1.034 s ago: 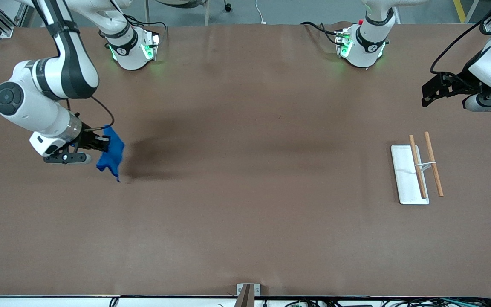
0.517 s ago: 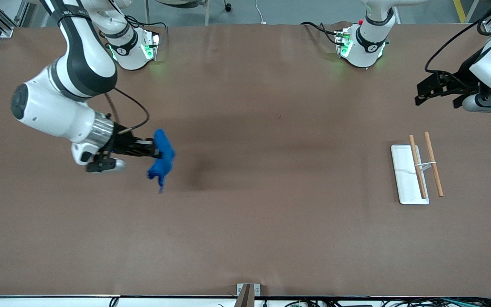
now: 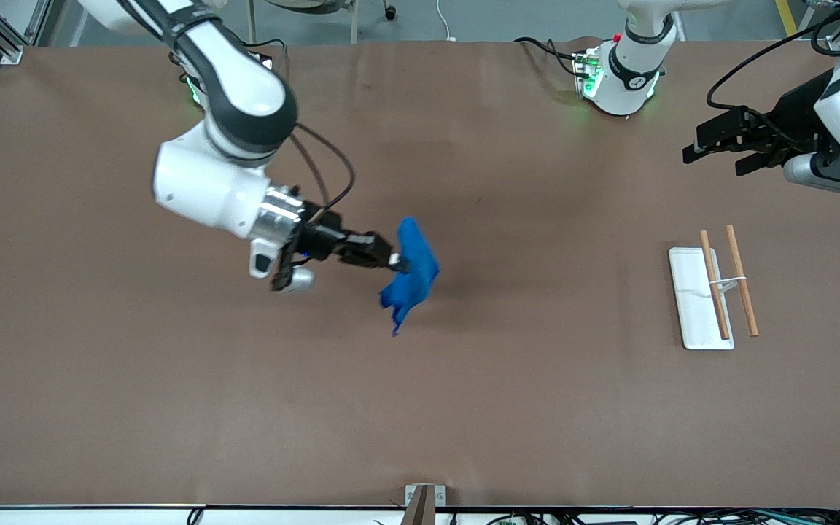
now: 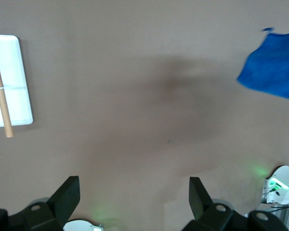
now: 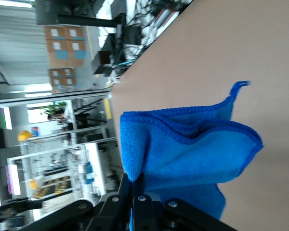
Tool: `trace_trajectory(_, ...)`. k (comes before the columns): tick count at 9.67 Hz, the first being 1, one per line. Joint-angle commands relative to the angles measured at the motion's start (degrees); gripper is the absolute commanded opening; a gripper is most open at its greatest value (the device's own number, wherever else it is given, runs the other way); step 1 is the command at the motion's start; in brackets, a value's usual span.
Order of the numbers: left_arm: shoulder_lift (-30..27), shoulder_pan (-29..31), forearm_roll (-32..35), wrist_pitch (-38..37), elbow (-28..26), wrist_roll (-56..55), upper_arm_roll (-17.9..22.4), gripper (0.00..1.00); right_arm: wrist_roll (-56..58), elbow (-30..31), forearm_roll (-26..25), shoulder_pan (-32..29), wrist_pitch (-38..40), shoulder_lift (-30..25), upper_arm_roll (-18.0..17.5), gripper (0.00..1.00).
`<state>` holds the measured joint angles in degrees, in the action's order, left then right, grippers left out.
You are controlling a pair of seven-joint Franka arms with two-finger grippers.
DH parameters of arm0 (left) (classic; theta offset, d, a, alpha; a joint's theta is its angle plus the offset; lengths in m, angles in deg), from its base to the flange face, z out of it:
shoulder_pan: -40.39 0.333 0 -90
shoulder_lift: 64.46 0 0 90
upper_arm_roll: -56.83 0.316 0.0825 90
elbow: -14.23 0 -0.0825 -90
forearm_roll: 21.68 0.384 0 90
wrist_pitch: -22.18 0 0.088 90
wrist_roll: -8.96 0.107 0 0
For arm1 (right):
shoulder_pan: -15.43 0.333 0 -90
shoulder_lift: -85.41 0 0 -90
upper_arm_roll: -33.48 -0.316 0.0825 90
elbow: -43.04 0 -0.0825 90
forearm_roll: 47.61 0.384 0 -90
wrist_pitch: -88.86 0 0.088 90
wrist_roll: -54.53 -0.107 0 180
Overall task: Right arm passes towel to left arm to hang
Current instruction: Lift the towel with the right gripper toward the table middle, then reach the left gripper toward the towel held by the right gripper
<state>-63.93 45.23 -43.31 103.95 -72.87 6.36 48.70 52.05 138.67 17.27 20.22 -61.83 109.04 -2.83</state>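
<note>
The bright blue towel (image 3: 410,277) hangs bunched from my right gripper (image 3: 395,264), which is shut on its upper edge and holds it in the air over the middle of the table. In the right wrist view the towel (image 5: 192,149) drapes from the closed fingers (image 5: 135,195), its small corner loop sticking out. My left gripper (image 3: 710,146) is open and empty, up in the air over the left arm's end of the table. The left wrist view shows the towel (image 4: 274,67) at the picture's edge and the left gripper (image 4: 135,192) with its jaws wide apart.
A white tray (image 3: 693,306) with two wooden rods (image 3: 714,284) across a small stand lies toward the left arm's end, also in the left wrist view (image 4: 12,86). The brown table (image 3: 420,408) spreads around it. The arm bases stand along the table's edge farthest from the camera.
My right arm has carried the towel from the right arm's end to over the table's middle. My left gripper has shifted a little toward the middle.
</note>
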Motion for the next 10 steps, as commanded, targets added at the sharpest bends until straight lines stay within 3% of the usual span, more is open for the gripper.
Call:
trace_trajectory(1, 4.99, 3.84, -10.90, -1.26, -0.35, 3.47, -0.13, 1.00, -0.60, -4.57, 8.29, -0.13, -0.58, 1.59, -3.93, 0.00)
trace_trajectory(3, 9.02, 5.35, -19.38, -2.05, -0.97, 13.17, -0.13, 1.00, -0.60, -7.03, 13.67, 0.92, -0.49, 1.68, -4.82, 0.00)
trace_trajectory(5, 15.86, 7.37, -32.18, -2.05, -0.97, 18.93, -0.22, 1.00, -0.60, -8.00, 16.49, 1.02, -0.92, 1.68, -6.31, 0.00)
trace_trajectory(8, 24.04, 6.32, -47.75, -2.49, -1.67, 19.30, -1.09, 1.00, -0.60, -8.01, 16.59, 1.02, -1.98, 1.59, -6.93, 0.00)
trace_trajectory(10, 29.32, 6.23, -57.94, -3.11, -4.65, 19.30, -5.38, 1.00, -0.60, -8.01, 16.59, 1.02, -1.98, 1.68, -6.93, 0.00)
